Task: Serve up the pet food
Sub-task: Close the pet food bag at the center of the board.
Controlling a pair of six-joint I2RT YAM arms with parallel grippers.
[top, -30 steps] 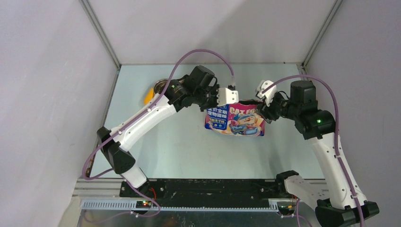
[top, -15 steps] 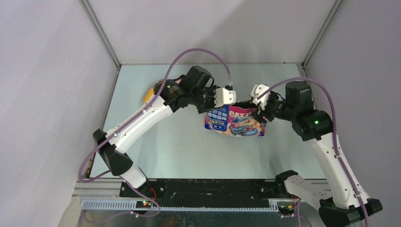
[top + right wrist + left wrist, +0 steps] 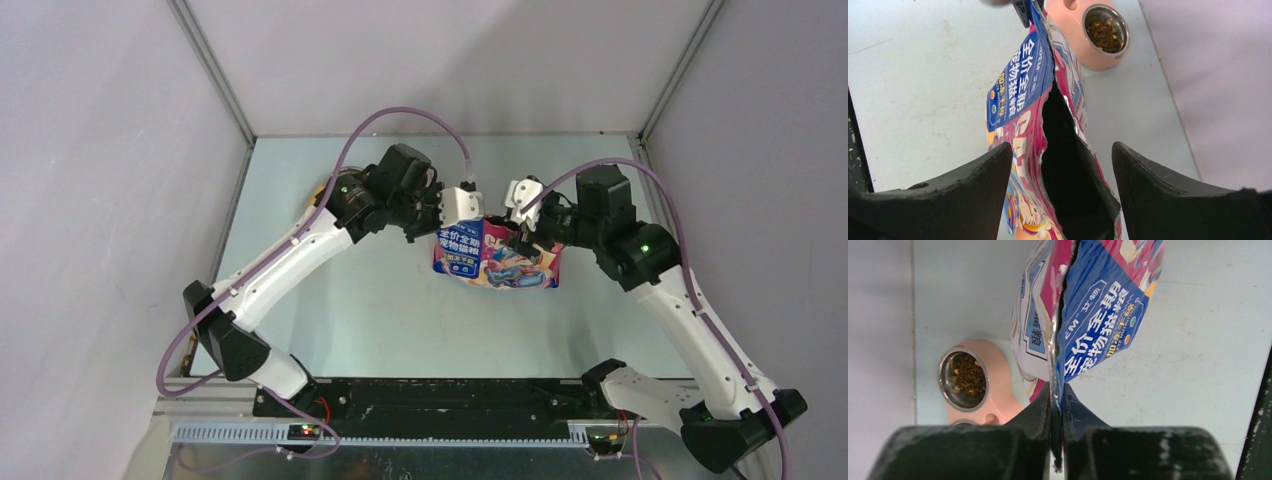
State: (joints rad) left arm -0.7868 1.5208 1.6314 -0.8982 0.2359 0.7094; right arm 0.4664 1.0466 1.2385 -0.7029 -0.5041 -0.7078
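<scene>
The pale grey-green table (image 3: 380,300) spreads between plain grey walls (image 3: 100,200) on the left, far and right sides, with a black rail (image 3: 450,395) along its near edge.

Around the middle, a little to the right, is the glossy blue, pink and white cartoon-printed cat food bag (image 3: 497,258). Its printed face is turned to the near side, its top edge runs left to right, and its torn mouth points upward. Inside the mouth I see only darkness, so I cannot tell what it holds. I also cannot tell whether its bottom rests on the table.

My left gripper (image 3: 476,217) is pressed together on the top seam at the bag's left corner, pinching the foil flat between its black fingers (image 3: 1035,412). My right gripper (image 3: 1062,150) is spread wide, with one finger on each side of the gaping mouth.

At the far left, close to the far wall, lies the pink plastic twin-bowl feeder (image 3: 1000,385), mostly hidden beneath my left arm in the top view. Its round steel bowl (image 3: 942,372) holds small dark-brown kibble pellets (image 3: 968,375), which do not fill it. Only the rim of the second bowl shows.

Bare table lies open on the near side of the bag, and to its right up to the wall.
</scene>
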